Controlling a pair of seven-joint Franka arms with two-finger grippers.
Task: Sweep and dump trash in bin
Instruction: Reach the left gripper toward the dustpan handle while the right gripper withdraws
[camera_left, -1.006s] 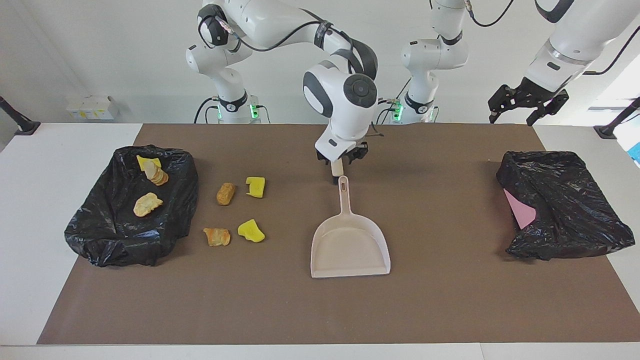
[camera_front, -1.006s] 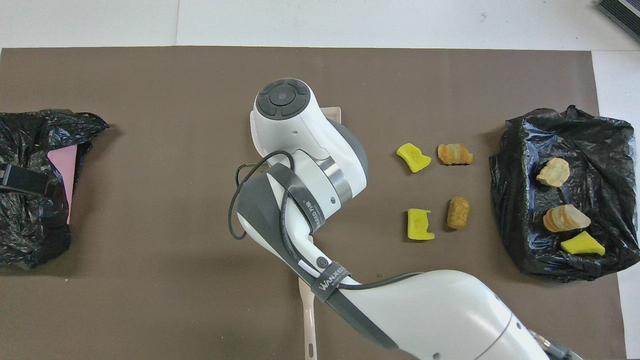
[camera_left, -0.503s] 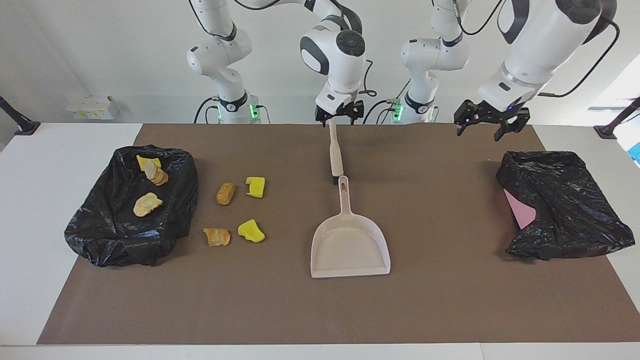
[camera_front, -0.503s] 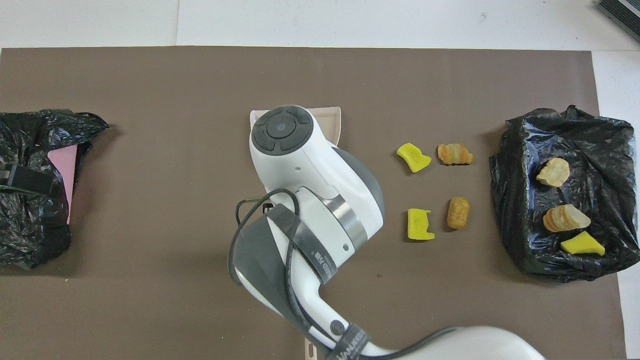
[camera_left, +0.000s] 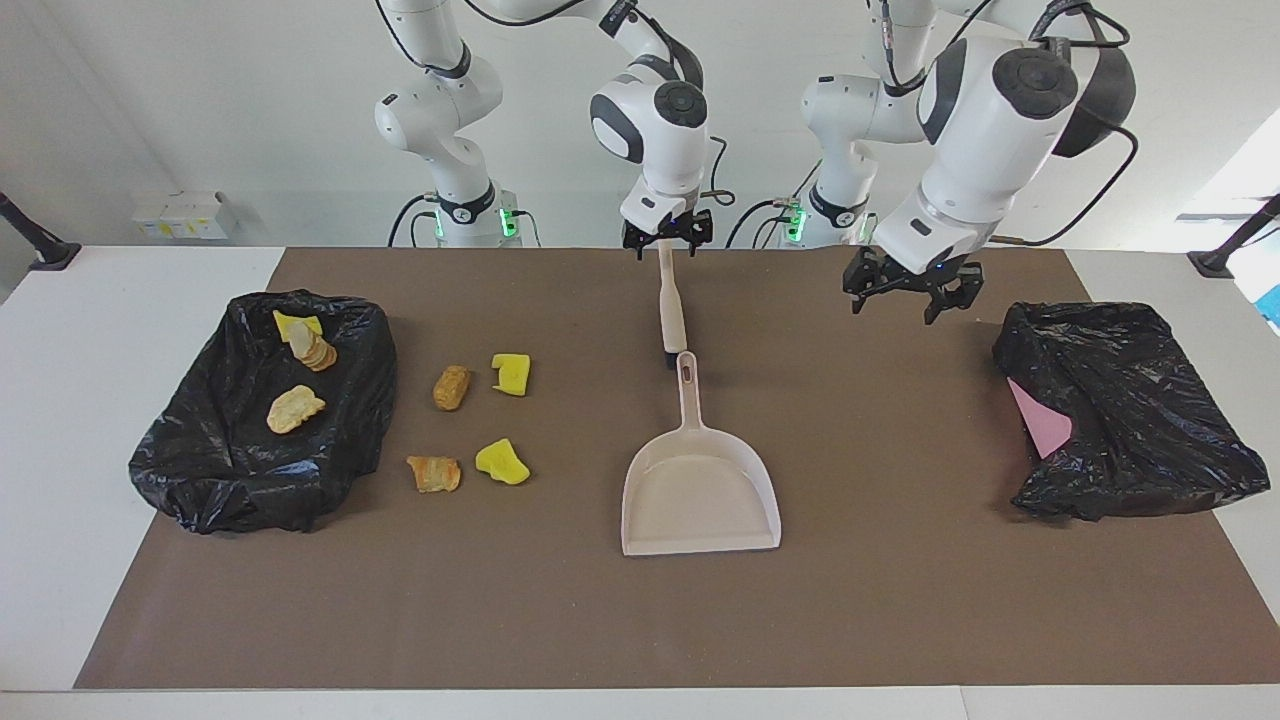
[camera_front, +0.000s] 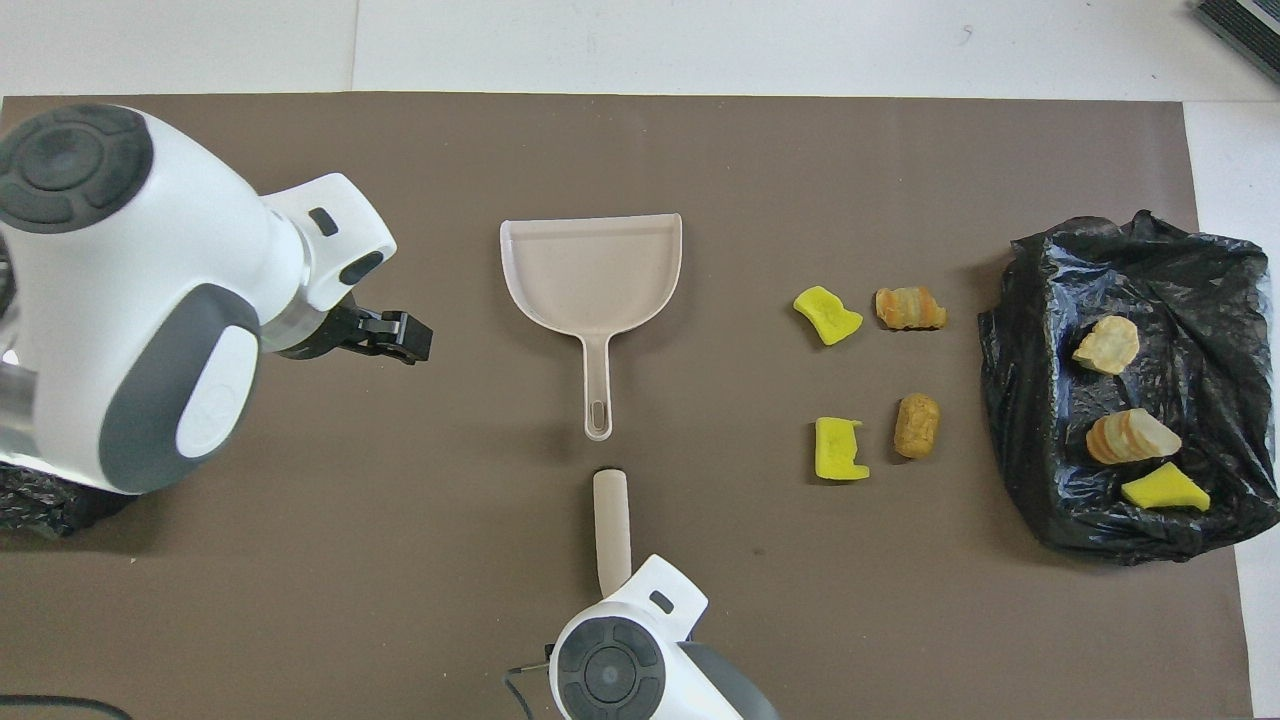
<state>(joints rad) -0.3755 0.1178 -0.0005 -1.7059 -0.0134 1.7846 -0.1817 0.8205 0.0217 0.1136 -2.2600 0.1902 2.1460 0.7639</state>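
Yellow and tan scraps split: three bagged, four loose, sweeping not started
Facing view: three pieces of trash (camera_left: 296, 408) lie in the black bag (camera_left: 200, 470) at the right arm's end, four more (camera_left: 450, 387) sit on the brown mat (camera_left: 900, 600) beside it; the right gripper (camera_left: 666, 240) hangs over the brush (camera_left: 671, 312) handle's end, open and not gripping it, the left gripper (camera_left: 910, 296) hovers with fingers spread near the second bag (camera_left: 1150, 420). Overhead view: dustpan (camera_front: 592, 270) empty, mid-table, well apart from the loose trash (camera_front: 916, 425) – I'd say most of the job remains
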